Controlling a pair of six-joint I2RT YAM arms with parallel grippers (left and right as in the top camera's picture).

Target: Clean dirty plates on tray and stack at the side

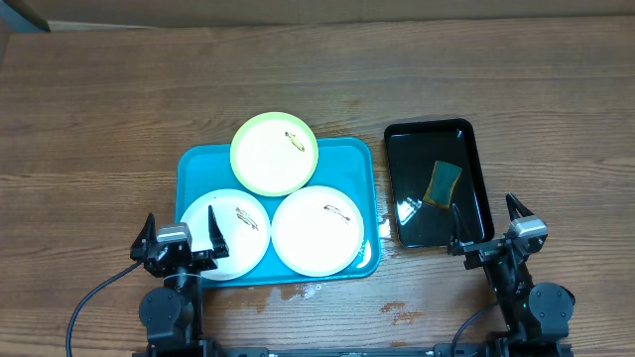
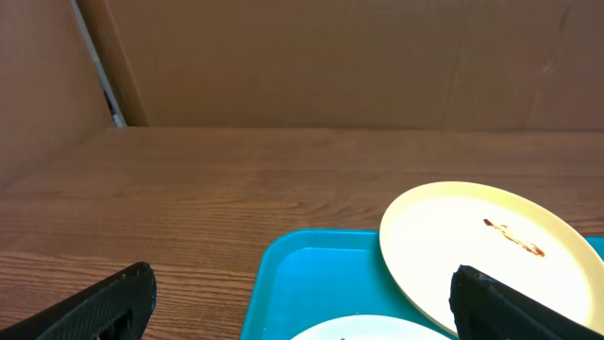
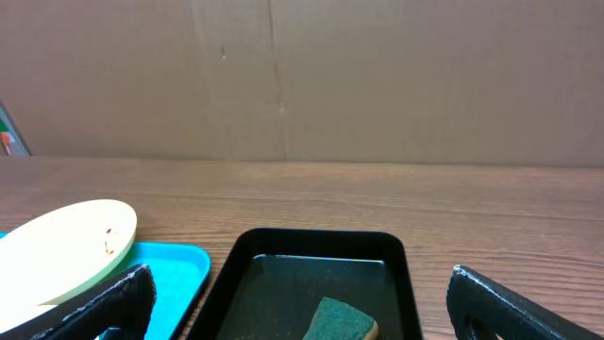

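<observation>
The turquoise tray (image 1: 198, 169) holds three dirty plates, each with a small dark smear. A yellow-green plate (image 1: 274, 154) overhangs its far rim. One white plate (image 1: 238, 243) lies at the near left and another white plate (image 1: 317, 231) at the near right. My left gripper (image 1: 180, 219) stands open at the tray's near-left corner, one finger over the left white plate. In the left wrist view the gripper (image 2: 302, 297) frames the tray (image 2: 311, 274) and the yellow-green plate (image 2: 472, 236). My right gripper (image 1: 483, 206) is open and holds nothing.
A glossy black tray (image 1: 437, 131) right of the turquoise one holds a green and yellow sponge (image 1: 443, 182). The right wrist view shows this tray (image 3: 321, 238) and the sponge (image 3: 340, 323) ahead of the open gripper (image 3: 302, 302). Wet spots (image 1: 402, 315) mark the table's front.
</observation>
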